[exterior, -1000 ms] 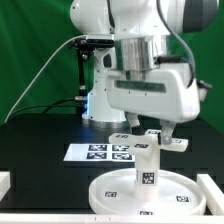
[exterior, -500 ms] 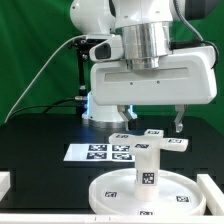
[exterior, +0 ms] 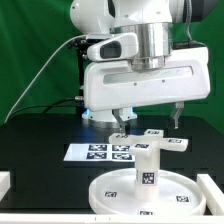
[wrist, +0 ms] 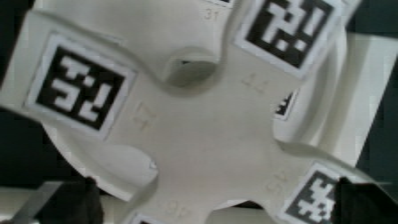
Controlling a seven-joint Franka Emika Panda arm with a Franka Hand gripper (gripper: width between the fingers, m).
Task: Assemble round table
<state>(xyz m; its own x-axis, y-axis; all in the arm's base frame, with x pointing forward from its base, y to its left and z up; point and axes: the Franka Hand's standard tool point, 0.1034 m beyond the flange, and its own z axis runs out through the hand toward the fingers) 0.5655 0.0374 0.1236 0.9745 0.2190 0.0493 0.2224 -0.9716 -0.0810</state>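
Note:
The round disc (exterior: pixel 112 190) lies flat at the front of the table. The thick leg (exterior: pixel 148 172) stands upright at its centre, with the cross-shaped foot piece (exterior: pixel 152 141) on top of it. My gripper (exterior: pixel 149 120) hangs just above the foot piece. It is open and empty, with one finger (exterior: pixel 121 118) to each side of the piece. In the wrist view the foot piece (wrist: pixel 196 110) and its tags fill the picture, and a dark fingertip (wrist: pixel 68 200) shows at the edge. The gripper (wrist: pixel 217 212) touches nothing.
The marker board (exterior: pixel 98 152) lies on the black table behind the disc. White rails stand at the front left (exterior: pixel 5 185) and front right (exterior: pixel 214 184) table edges. The robot base (exterior: pixel 95 105) and a green backdrop are behind.
The hand has turned about its vertical axis to face the camera broadside. The fingers now stand wide apart, slightly higher above the foot piece. The table parts have not moved.

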